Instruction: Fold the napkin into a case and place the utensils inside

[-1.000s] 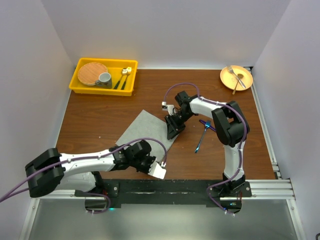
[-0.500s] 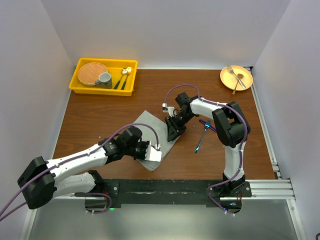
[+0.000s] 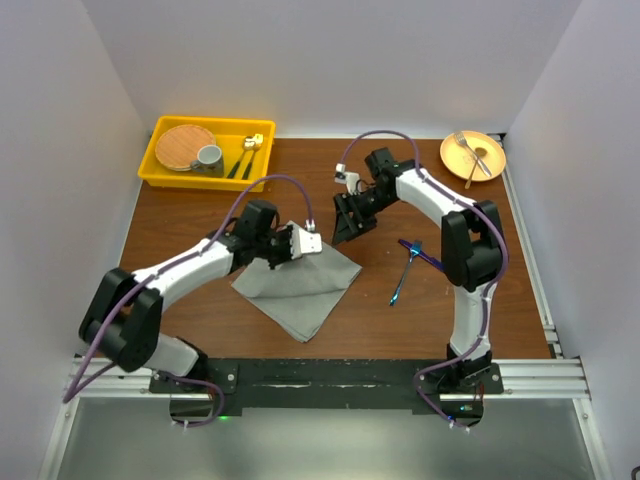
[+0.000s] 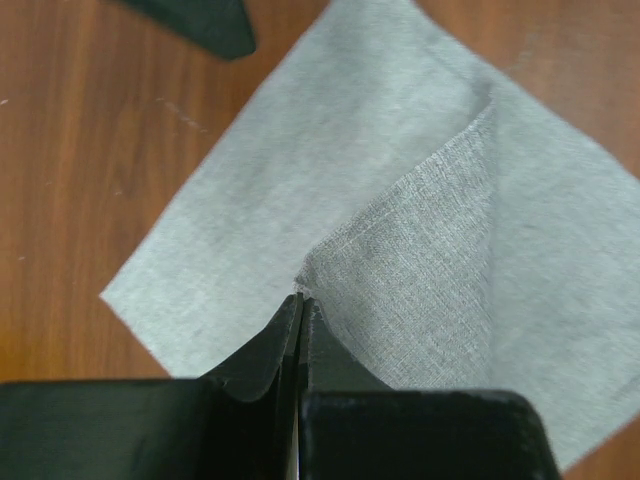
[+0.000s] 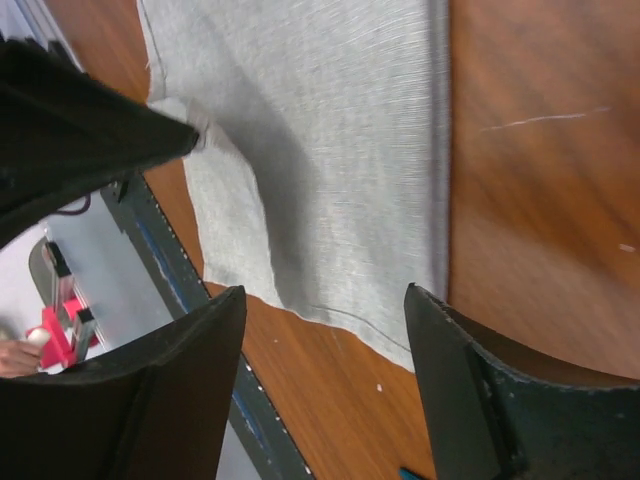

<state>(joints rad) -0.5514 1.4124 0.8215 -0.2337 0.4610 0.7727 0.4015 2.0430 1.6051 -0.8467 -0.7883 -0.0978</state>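
The grey napkin (image 3: 298,288) lies on the brown table, part folded, one corner lifted over its middle. My left gripper (image 3: 316,246) is shut on that raised corner; in the left wrist view the gripper (image 4: 300,296) pinches the cloth tip, and the flap (image 4: 430,260) hangs over the flat napkin (image 4: 250,190). My right gripper (image 3: 345,228) hovers open just beyond the napkin's far corner with nothing in it; in the right wrist view that gripper (image 5: 322,292) stands wide above the napkin (image 5: 330,120). The blue-handled utensils, fork (image 3: 400,283) and knife (image 3: 418,250), lie to the right of the cloth.
A yellow tray (image 3: 160,170) at the back left holds a wooden plate, a grey cup (image 3: 209,157) and gold-headed cutlery. An orange plate (image 3: 487,166) with a silver fork sits at the back right. White walls close in on both sides.
My left gripper carried the napkin's near corner up and away from the front edge, folding the cloth over itself. My right gripper opened, let go of the napkin and drew back toward the far side.
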